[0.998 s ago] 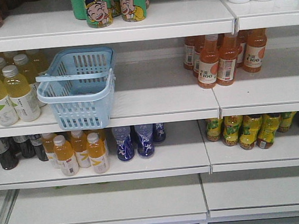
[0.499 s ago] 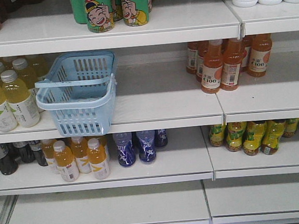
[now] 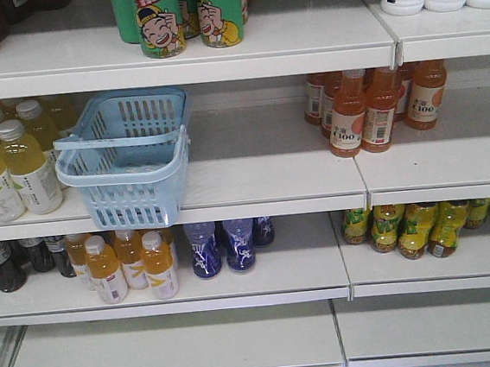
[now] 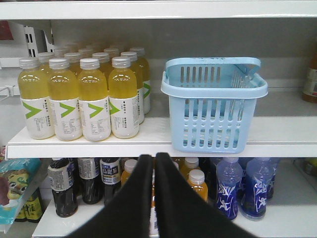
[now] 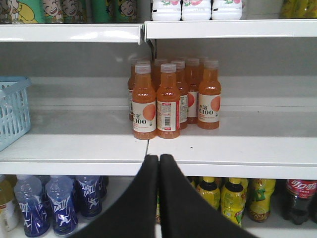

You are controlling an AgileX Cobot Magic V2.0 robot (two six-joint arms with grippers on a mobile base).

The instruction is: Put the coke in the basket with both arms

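Note:
The light blue basket [image 3: 125, 159] stands empty on the middle shelf, next to the yellow drink bottles. It also shows in the left wrist view [image 4: 213, 106] and at the left edge of the right wrist view [image 5: 12, 112]. The coke is on the lower shelf, at the lower right of the right wrist view. My left gripper [image 4: 154, 157] is shut and empty, below and left of the basket, in front of the shelf edge. My right gripper [image 5: 158, 157] is shut and empty, in front of the shelf edge below the orange bottles. Neither arm shows in the front view.
Yellow drink bottles [image 3: 13, 167] stand left of the basket and orange bottles [image 3: 368, 107] to its right. Green cans [image 3: 183, 11] are on the top shelf. Blue bottles [image 3: 223, 244], orange juice [image 3: 127, 264] and a dark cola bottle with a red label [image 5: 297, 198] are on the lower shelf.
The front view has shifted: the shelves and basket now sit slightly lower and look a little larger in the frame. Nothing on the shelves has moved.

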